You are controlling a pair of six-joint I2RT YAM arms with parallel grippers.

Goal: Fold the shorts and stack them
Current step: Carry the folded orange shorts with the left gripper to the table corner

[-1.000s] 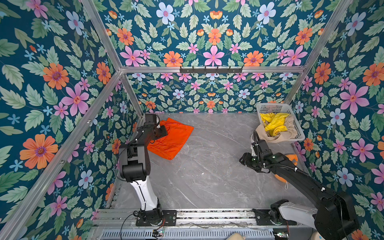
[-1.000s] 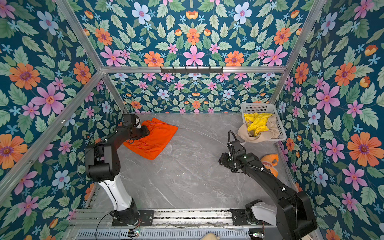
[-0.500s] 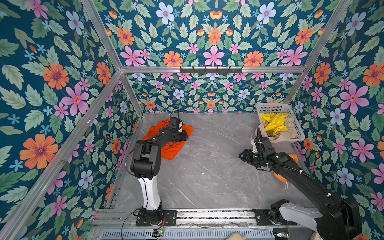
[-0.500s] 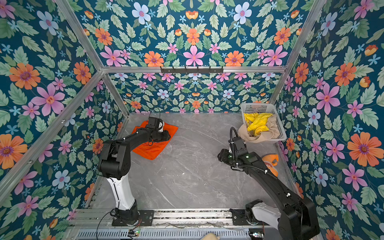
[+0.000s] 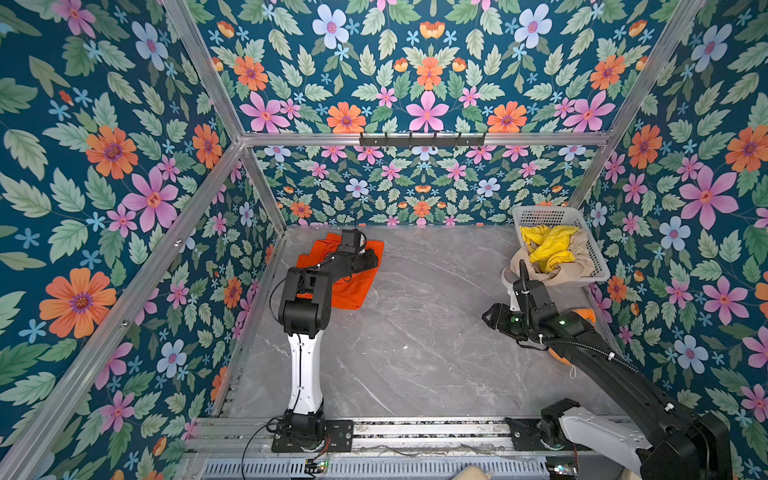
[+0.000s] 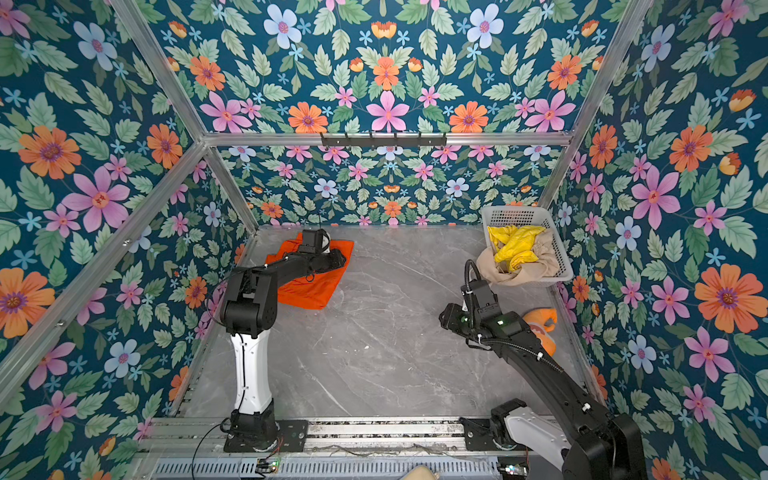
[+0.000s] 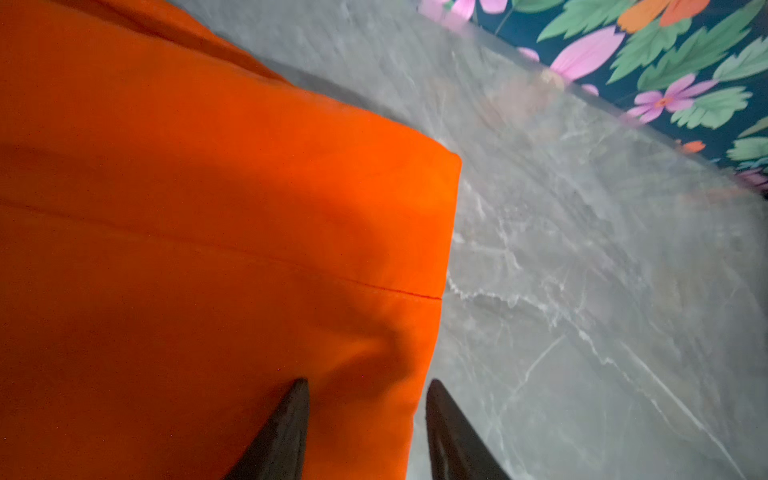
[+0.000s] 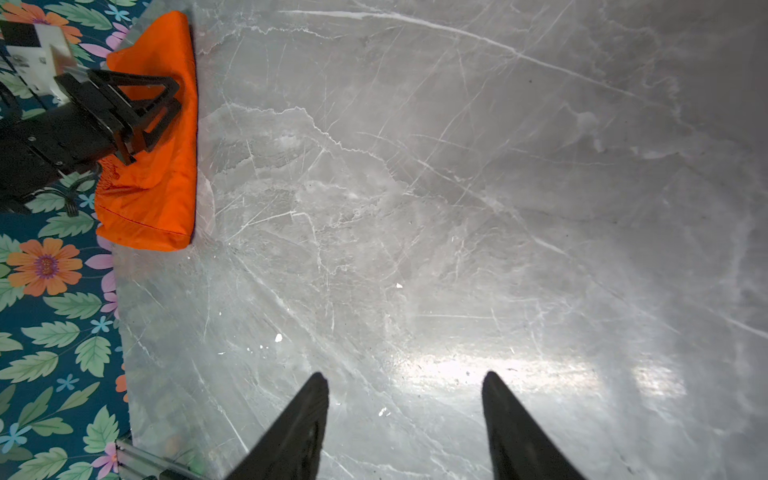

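Orange shorts [image 5: 349, 286], folded into a compact rectangle, are shown lying flat at the far left of the counter [image 5: 415, 332]. This spot is judged to be the base of the stack, set away from the middle so that the next pair can be spread there.

The left end effector [image 7: 368, 380] is held low over the folded edge that faces the centre of the counter, jaws apart. In the left wrist view one fingertip [image 7: 289, 424] is seen above the cloth and the other above bare stone, so the edge is straddled and nothing is clamped. A slight pucker of fabric is seen beside the fingertips. The pose is read as a release or a smoothing of the fold.

The right end effector [image 8: 405, 374] is poised above bare counter, jaws apart and empty, near the white basket [image 5: 540, 210]. It is judged to be placed there for fetching the next pair.

The yellow shorts [image 5: 548, 247] are heaped in the basket upon the beige shorts [image 5: 577, 266], part of which is draped over the rim. Both are unfolded. An orange plush fish [image 6: 540, 328] is partly hidden behind the right arm [image 6: 532, 357].

No brand or label is visible on any garment. A white sticker [image 8: 37, 50] on the left arm [image 8: 50, 137] bears small dark marks, too blurred to be read.
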